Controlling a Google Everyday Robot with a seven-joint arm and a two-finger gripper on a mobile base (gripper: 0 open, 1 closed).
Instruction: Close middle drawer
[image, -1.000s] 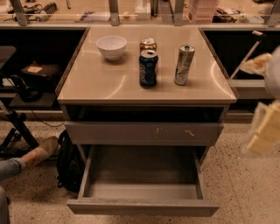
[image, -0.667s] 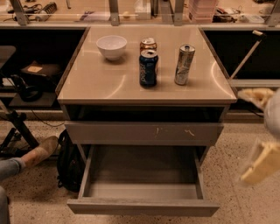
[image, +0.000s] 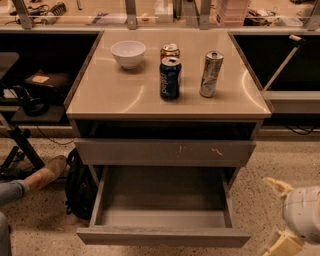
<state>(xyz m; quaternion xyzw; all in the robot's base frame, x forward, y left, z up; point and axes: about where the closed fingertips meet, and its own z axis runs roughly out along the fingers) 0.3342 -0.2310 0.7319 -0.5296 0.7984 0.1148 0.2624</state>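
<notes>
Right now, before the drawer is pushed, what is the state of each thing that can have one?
Wide grey wood-grain middle drawer, plain front: pulled out, empty.
Grey drawer front with pale scratches: shut.
White round bowl: upright.
Blue metal can: upright.
Tall silver metal can: upright.
Copper-coloured can: upright, behind the blue one.
Pale two-finger claw: open, holding nothing, low right of the drawer, not touching it.

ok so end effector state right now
End effector: open, holding nothing, low at the right of the open drawer.
</notes>
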